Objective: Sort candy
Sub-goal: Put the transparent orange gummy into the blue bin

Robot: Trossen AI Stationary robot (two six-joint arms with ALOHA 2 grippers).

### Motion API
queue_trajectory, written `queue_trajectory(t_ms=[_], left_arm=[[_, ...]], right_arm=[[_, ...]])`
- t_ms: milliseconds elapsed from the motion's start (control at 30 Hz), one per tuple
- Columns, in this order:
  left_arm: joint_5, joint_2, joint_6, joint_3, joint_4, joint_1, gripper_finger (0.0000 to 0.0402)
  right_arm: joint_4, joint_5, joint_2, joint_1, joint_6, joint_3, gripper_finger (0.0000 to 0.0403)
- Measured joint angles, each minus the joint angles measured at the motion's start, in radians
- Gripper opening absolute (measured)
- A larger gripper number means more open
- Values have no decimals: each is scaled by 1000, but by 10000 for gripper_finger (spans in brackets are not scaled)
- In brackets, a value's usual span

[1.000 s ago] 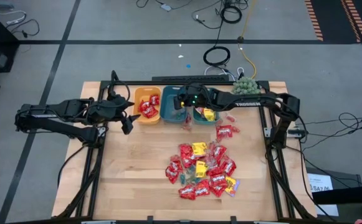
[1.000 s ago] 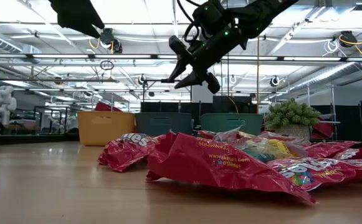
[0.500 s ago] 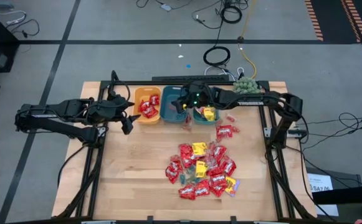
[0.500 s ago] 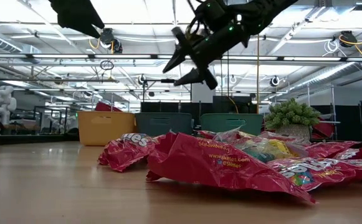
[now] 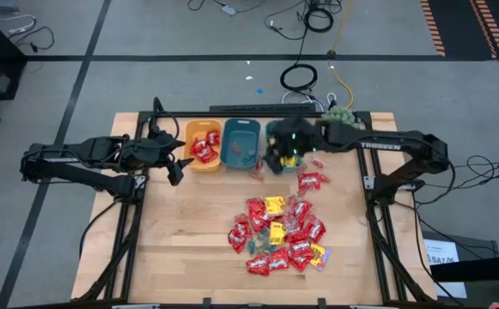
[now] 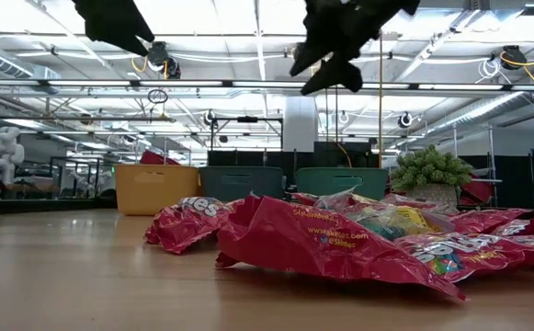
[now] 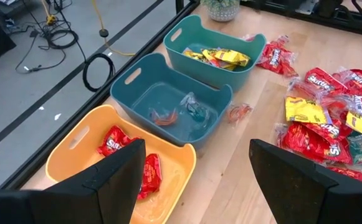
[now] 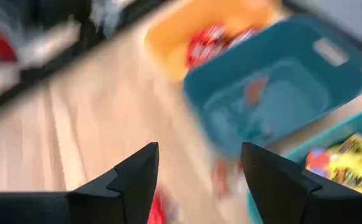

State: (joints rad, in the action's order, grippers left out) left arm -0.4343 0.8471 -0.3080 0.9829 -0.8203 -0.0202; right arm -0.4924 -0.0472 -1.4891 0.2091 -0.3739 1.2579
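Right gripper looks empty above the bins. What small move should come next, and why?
Probably swing the right gripper, fingers open and empty, back toward the candy pile for another piece. The bins hold only a few sweets, while most candy lies unsorted on the table.

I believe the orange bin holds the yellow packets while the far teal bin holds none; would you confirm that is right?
Not quite. The orange bin holds red packets, not yellow ones. The yellow packets lie in the teal bin nearest the plant, as the left wrist view shows; the high view agrees.
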Motion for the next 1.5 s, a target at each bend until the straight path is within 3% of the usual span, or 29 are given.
queue_trajectory(t_ms=[100, 233, 433, 600, 767, 900, 1500], left_arm=[[0, 0, 0, 0, 0, 0, 297], [0, 0, 0, 0, 1, 0, 297], [0, 0, 0, 0, 0, 0, 297], [0, 0, 0, 0, 0, 0, 297], [0, 0, 0, 0, 0, 0, 297], [0, 0, 0, 0, 0, 0, 297], [0, 0, 0, 0, 0, 0, 297]], right_arm=[[-89, 15, -11, -71, 89, 0, 210], [-162, 120, -53, -162, 168, -1, 203], [-91, 180, -165, -227, 292, 0, 191], [-4, 182, -288, -229, 235, -1, 172], [30, 298, -374, -224, 180, -1, 146], [47, 331, -417, -207, 177, -1, 132], [92, 336, -530, -124, 218, 2, 116]])
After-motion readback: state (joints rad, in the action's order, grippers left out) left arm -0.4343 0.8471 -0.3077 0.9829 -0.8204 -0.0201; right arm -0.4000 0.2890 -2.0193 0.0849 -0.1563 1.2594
